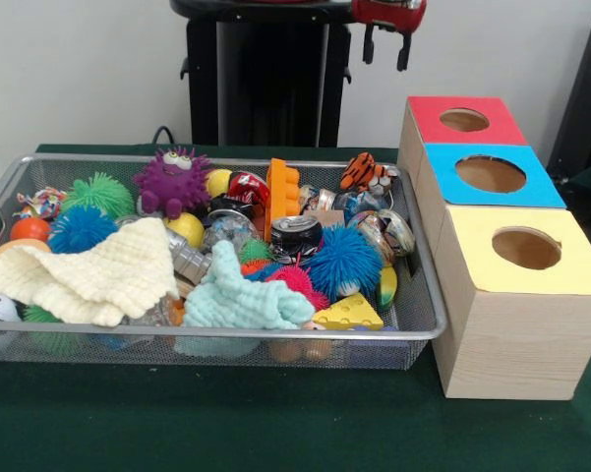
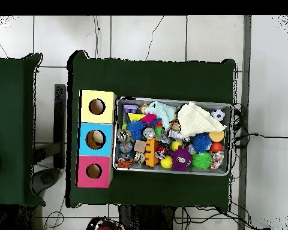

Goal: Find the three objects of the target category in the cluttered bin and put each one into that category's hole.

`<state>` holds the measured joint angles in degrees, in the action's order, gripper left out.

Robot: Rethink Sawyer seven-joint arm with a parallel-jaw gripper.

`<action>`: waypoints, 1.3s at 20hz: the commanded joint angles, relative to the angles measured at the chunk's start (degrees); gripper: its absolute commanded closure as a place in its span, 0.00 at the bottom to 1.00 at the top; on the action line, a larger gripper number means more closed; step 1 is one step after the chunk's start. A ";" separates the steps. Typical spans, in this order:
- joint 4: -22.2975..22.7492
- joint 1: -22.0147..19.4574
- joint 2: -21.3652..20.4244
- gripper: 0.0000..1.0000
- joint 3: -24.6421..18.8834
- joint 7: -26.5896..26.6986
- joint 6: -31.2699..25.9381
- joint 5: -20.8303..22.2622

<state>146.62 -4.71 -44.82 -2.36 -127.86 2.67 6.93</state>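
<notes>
Green cloth covers the desk (image 1: 275,433), backed by a pale wall. Only the tips of the jaws (image 1: 385,49) are seen at the top edge, above the desk's far side; they are parted, and nothing is held. Below them, the cluttered bin (image 1: 428,324) is set on the desk, crammed with toys. Just beside it stand three wooden boxes (image 1: 511,334), topped red, blue and yellow.

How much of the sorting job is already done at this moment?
Nothing looks done: the wire bin is full of toys and cloths. Nothing is in hand; the gripper hangs drawn back above the table, away from the bin. The red, blue and yellow holes show nothing inside, so all three objects remain.
</notes>
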 commanded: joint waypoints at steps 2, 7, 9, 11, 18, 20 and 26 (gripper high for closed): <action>0.11 2.27 0.42 0.00 1.94 -10.42 8.33 0.02; -2.45 1.92 0.74 0.00 1.78 -8.65 6.69 -0.96; -4.76 2.35 0.90 0.00 1.76 -8.05 4.51 -2.51; -6.92 1.45 0.83 0.00 0.38 -7.71 -0.12 -4.55; -16.58 6.36 1.16 0.00 4.46 -5.64 -9.30 -9.10; -18.32 7.24 1.43 0.00 5.29 -5.82 -9.28 -9.43; -20.34 5.87 1.32 0.00 3.32 -5.75 -11.29 -9.55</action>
<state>139.47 2.20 -44.79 1.97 -127.86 -4.67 1.53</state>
